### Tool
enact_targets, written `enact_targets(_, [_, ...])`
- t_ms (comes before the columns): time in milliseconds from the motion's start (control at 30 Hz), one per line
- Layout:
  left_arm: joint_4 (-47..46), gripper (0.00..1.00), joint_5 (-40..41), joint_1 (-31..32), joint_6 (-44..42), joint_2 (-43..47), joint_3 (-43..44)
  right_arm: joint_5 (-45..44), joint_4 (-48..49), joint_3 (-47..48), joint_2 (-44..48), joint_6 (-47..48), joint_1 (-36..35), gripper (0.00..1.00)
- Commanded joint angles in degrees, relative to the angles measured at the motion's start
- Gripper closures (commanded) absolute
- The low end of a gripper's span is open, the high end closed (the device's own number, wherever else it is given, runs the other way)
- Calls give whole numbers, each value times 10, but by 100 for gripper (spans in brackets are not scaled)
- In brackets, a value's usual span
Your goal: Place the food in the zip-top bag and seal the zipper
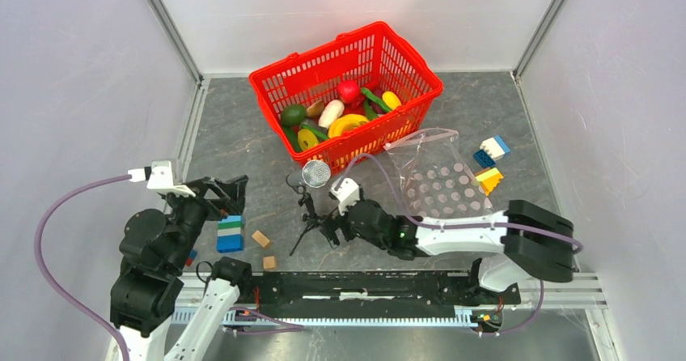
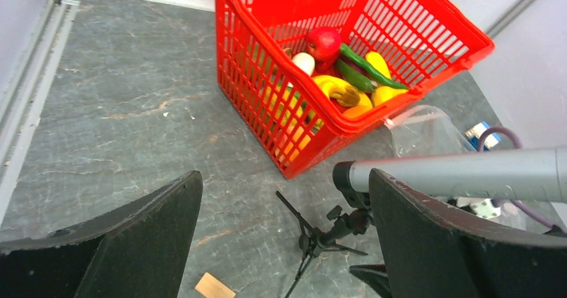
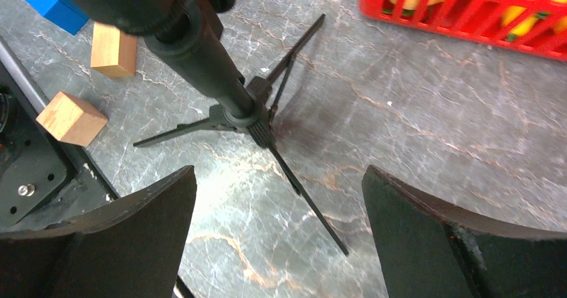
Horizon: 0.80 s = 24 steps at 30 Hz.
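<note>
Top view: the red basket holds all the food; the clear bag lies flat just right of the basket, zipper facing it.
Pincers: left pincer and right pincer, both released, before the basket.
Left wrist view: food piled against the basket's front wall.
Right wrist view: tripod and two wooden cubes up close; bag out of sight.

Left claw and right claw both gape wide, holding nothing. Left arm folds up near its base; right arm stretches low toward the left.
</note>
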State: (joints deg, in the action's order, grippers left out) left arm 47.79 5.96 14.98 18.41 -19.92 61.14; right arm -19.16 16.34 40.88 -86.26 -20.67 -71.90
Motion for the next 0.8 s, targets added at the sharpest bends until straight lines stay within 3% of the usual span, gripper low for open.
enact_targets(0, [21, 0, -57, 1, 18, 12, -6, -33, 24, -56, 77, -29, -4, 2])
enact_targets(100, [26, 0, -80, 1, 9, 24, -10, -46, 58, -96, 122, -31, -4, 2])
enact_targets(200, [37, 0, -93, 1, 8, 37, -11, -95, 19, -83, 115, -34, -3, 2])
enact_targets(333, [46, 0, -111, 1, 12, 54, -25, -74, -39, -24, 41, -31, -4, 4])
enact_targets(500, [46, 0, -130, 1, 32, 68, -37, -63, -13, -5, -28, -23, -4, 3])
enact_targets(633, [46, 0, -139, 1, 26, 68, -52, 15, 32, 40, -103, 45, -5, 4])
enact_targets(767, [36, 0, -155, 1, 9, 62, -46, 44, 60, 87, -163, 53, -5, 4])
